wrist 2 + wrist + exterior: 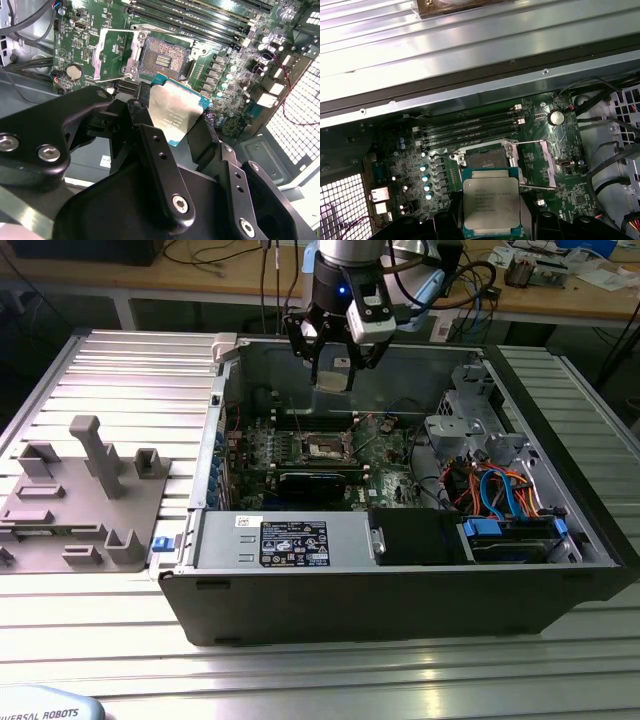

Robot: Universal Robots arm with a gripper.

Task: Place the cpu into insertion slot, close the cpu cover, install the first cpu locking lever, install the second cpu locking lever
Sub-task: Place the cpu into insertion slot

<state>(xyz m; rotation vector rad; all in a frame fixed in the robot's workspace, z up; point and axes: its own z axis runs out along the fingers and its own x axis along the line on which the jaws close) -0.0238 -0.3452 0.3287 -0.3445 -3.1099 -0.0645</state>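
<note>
Above the green motherboard (395, 165), inside the open computer case (400, 600), hovering clear of the bare insertion slot (485, 160) and its flipped-open cpu cover (550, 164), with the gripper (333, 378) clamped on two edges of the cpu (492, 201), silver top upward.

Open computer case (400, 610) beside grey fixture tray (90, 510).

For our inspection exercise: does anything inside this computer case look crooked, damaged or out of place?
Nothing stands out. The end effector grips the chip above the empty socket, whose cover is swung open; no damage shows.
</note>
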